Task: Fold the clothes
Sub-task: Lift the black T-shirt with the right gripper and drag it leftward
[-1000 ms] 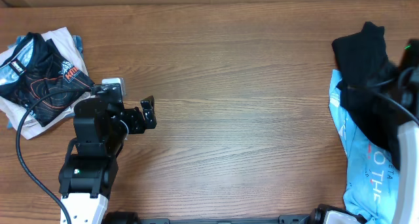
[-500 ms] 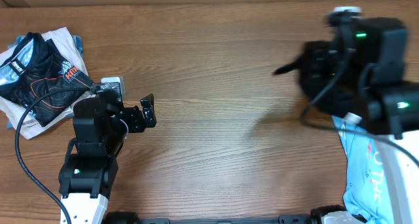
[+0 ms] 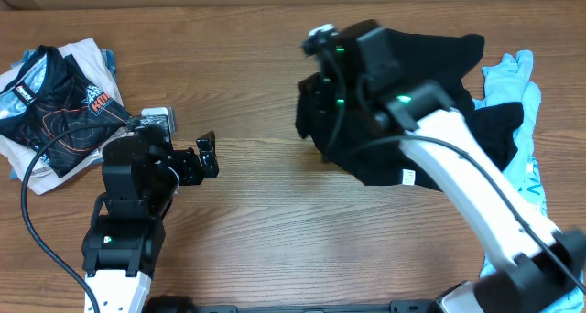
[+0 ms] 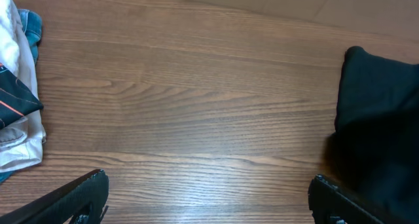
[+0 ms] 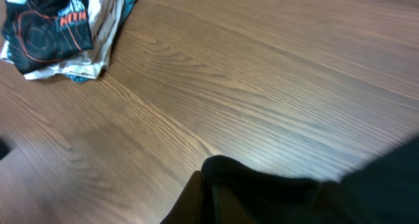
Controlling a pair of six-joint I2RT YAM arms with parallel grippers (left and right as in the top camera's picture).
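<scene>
Stretching across the whole scene, the wooden desk (image 3: 256,221) carries everything. The large black T-shirt (image 3: 449,61) lies bunched on its far right half. Its rumpled mass runs from near the middle of the desk toward the right edge, with one loose flap pointing at the near edge.

The right arm (image 3: 458,157) reaches from the near right corner diagonally over this shirt, its white link crossing the cloth. Along the right edge lies the light blue tee (image 3: 524,93), crumpled and partly under the black shirt.

The left arm (image 3: 128,221) stands at the near left side, well apart from both shirts. At the far left corner sits a pile of clothes (image 3: 55,102): a black jersey with orange print on top, white cloth beneath, and a bit of blue showing at the far side.

The left gripper (image 3: 208,156) hovers over bare wood with its fingers spread wide and nothing between them. The right gripper (image 3: 309,121) is at the leftmost part of the black T-shirt, clamped tight on the fabric. Its own camera shows the closed fingertips gripping the dark cloth.
</scene>
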